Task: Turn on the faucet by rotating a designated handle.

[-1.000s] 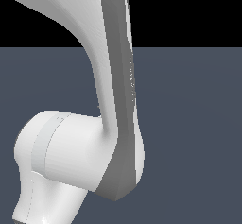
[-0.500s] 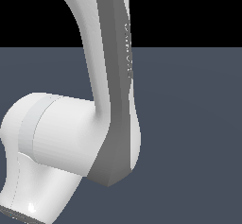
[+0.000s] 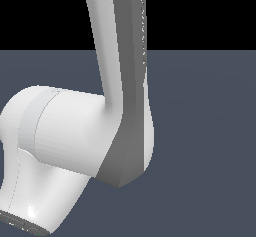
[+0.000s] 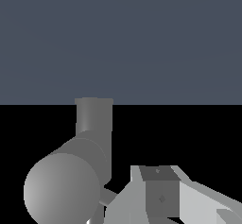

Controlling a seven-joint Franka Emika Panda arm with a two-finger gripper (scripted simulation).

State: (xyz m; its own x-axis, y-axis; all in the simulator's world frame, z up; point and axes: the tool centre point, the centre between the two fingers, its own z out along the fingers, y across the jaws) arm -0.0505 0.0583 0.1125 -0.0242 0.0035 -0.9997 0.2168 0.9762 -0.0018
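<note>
Exterior view: white robot arm with a grey side panel fills the frame, hiding everything beyond; dark blue-grey floor behind; neither faucet nor handle seen here. Wrist view: grey faucet close to the camera, rounded body with an upright tube; thin grey handle protrudes from it towards the gripper; gripper just beside the faucet, only partly in frame; fingers' spread cannot be told.

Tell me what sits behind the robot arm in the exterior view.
Only dark floor shows around the robot arm. The arm covers the rest; neither faucet nor handle is visible there.
</note>
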